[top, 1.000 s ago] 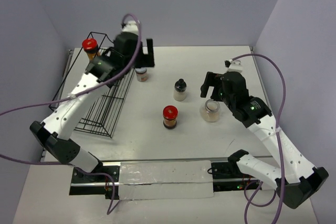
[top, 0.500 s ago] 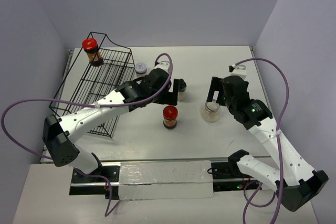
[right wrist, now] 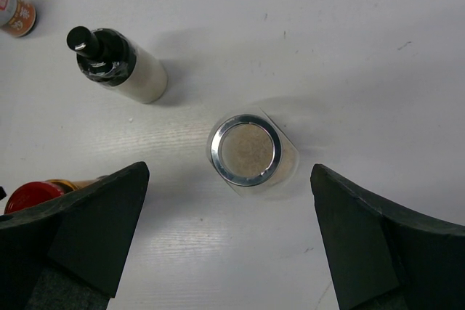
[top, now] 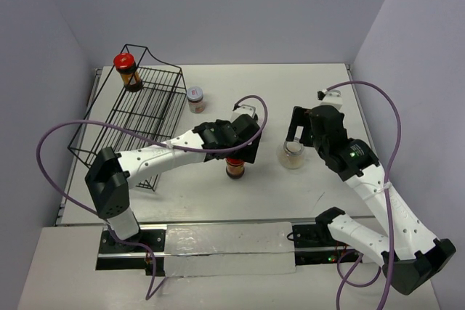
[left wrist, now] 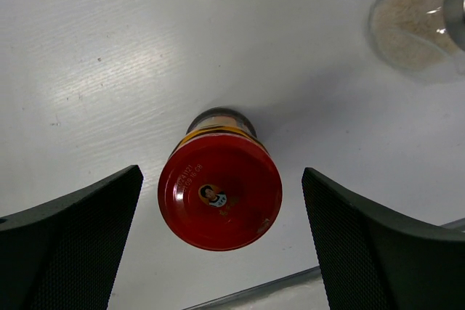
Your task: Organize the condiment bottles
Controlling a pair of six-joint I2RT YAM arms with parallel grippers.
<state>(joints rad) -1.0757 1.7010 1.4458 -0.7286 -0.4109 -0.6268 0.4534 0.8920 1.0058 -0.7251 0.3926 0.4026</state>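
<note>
The black wire rack (top: 138, 117) holds just one red-lidded jar (top: 125, 70); four bottles are left on the table (top: 305, 92). My right gripper (right wrist: 229, 179) hangs wide open over the wide beige-filled jar (right wrist: 245, 149). My left gripper (left wrist: 220, 205), equally open, straddles the other red-lidded jar (left wrist: 220, 190) from above. The black-capped bottle (right wrist: 120, 64) and the silver-lidded jar (top: 195, 98) stand untouched.

You find bare table (left wrist: 102, 78) on both sides of the red-lidded jar (left wrist: 220, 190), but the wide clear jar (left wrist: 414, 23) stands near it.
</note>
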